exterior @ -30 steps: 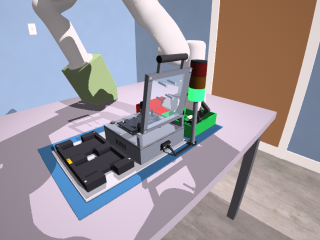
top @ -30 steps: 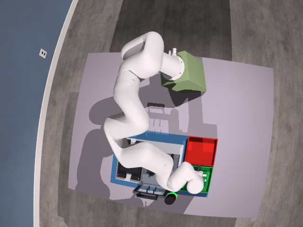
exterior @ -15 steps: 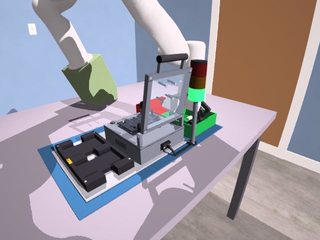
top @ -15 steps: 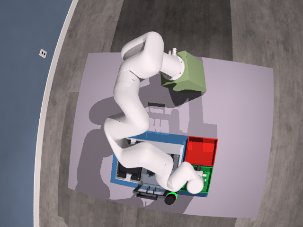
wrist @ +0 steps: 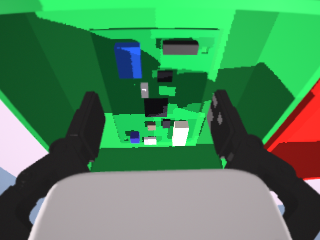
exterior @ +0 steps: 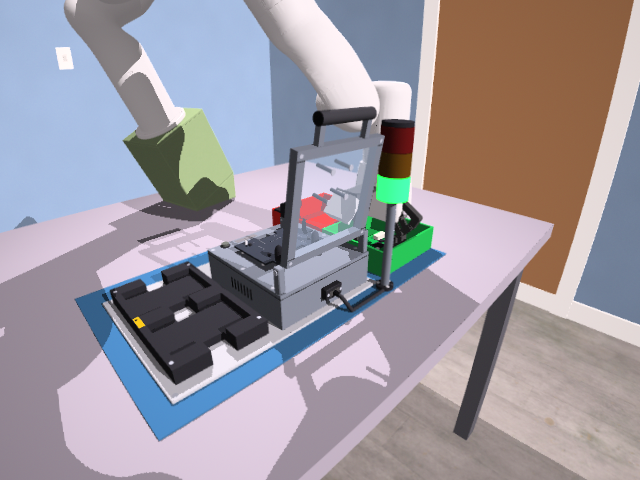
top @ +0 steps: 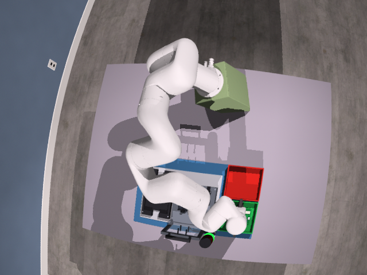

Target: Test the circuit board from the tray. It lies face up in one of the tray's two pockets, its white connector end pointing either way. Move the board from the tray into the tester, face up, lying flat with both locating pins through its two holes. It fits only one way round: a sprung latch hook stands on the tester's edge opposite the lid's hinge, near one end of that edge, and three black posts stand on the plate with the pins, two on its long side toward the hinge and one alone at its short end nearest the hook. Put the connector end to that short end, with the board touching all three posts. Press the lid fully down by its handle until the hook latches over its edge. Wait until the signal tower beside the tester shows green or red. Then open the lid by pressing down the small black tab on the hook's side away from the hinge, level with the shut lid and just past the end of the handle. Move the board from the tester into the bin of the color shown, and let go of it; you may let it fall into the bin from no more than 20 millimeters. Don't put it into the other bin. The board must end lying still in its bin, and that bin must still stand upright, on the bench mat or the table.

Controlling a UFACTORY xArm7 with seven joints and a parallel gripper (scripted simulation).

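The circuit board (wrist: 135, 102) lies face up in the green bin (top: 255, 217) (exterior: 408, 253) (wrist: 50, 75), its white connector nearest me in the wrist view. My gripper (wrist: 156, 104) is open, one finger on either side of the board, with gaps between fingers and board. Whether the board lies fully flat on the bin floor is hard to tell. The signal tower (top: 206, 241) (exterior: 392, 189) shows green. The tester (exterior: 248, 289) has its lid (exterior: 294, 206) standing open, handle (exterior: 345, 115) at the top. The tray (exterior: 191, 361) has two empty pockets.
The red bin (top: 242, 183) (exterior: 320, 219) (wrist: 300, 130) is empty and stands right beside the green bin. The raised lid and the tower stand close to my arm. The blue mat (exterior: 124, 372) lies under the tray and tester.
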